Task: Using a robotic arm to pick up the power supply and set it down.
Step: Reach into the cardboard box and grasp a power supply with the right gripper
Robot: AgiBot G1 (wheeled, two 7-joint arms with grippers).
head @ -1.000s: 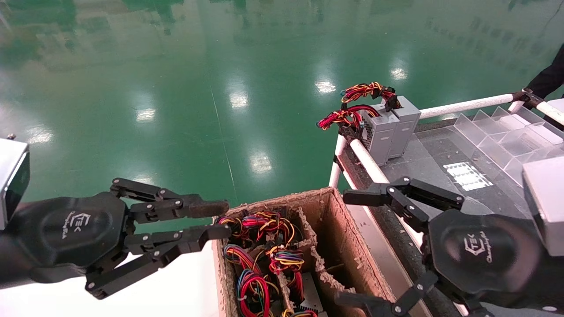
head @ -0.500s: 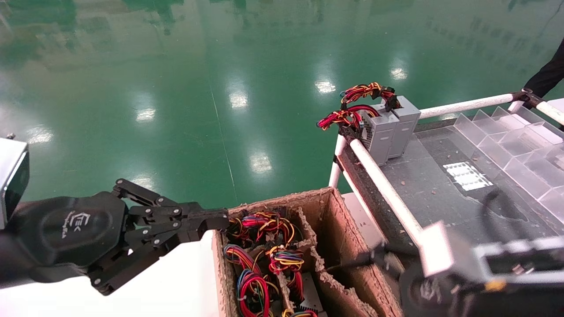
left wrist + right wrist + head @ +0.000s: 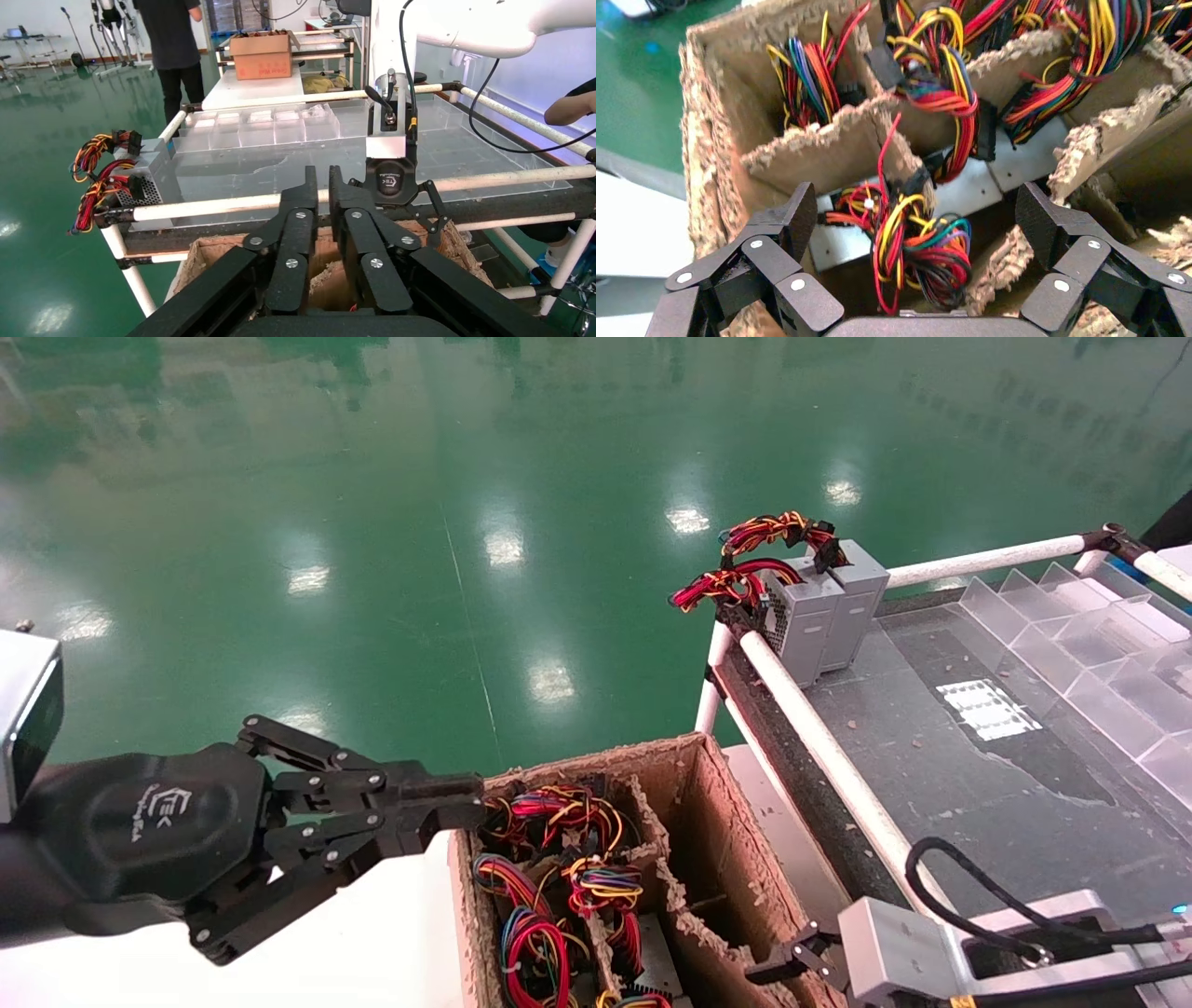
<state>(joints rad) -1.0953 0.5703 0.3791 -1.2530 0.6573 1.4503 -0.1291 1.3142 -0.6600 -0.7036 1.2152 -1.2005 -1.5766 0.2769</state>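
Note:
Several power supplies with coloured wire bundles [image 3: 549, 859] stand in a divided cardboard box [image 3: 694, 775]. My right gripper [image 3: 919, 217] hangs open and wide over one compartment. Its fingers [image 3: 796, 217] straddle a power supply [image 3: 838, 246] and its wire bundle [image 3: 916, 246] without touching them. In the head view only the right wrist block [image 3: 894, 947] and one finger link show at the box's near right. My left gripper [image 3: 470, 803] hovers at the box's far left corner, shut on nothing. Two more power supplies [image 3: 824, 607] stand upright on the table's far corner.
A dark table [image 3: 931, 747] with white pipe rails [image 3: 810, 728] lies right of the box. Clear plastic dividers [image 3: 1099, 645] sit on its far right. A white surface [image 3: 391, 933] lies left of the box. A person [image 3: 176, 42] stands beyond the table.
My right arm swung from above the table edge down over the box, with its gripper now pointing into it. My left gripper's fingers closed.

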